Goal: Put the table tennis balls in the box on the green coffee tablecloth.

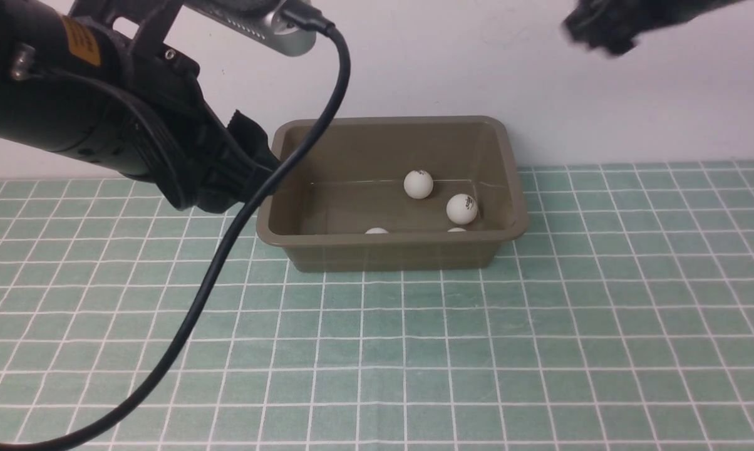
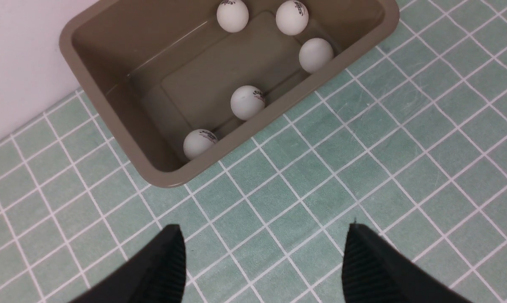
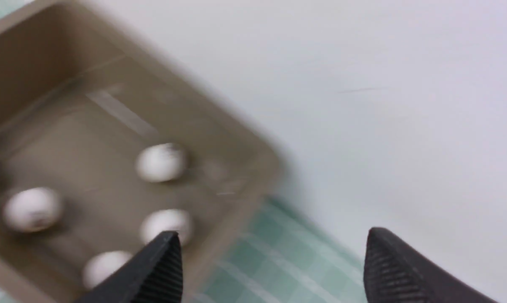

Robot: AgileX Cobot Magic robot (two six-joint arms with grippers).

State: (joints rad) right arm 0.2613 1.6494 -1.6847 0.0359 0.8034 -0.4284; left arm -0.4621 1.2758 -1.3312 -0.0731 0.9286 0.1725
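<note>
Left pincer [image 2: 264,235] hung wide and empty over the cloth [image 2: 363,147], nearer the box [image 2: 110,63] than the right pincer [image 3: 270,244], likewise wide and empty. Five balls [image 2: 247,102] lay ahead of its tips inside the box, which slanted across its line; seemingly nothing was left to fetch.

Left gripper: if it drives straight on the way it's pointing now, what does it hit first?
Likely bare green coffee tablecloth, just short of the box. The left gripper, open and empty, aims down at the cloth; depth is unclear, so the box rim may be close.
</note>
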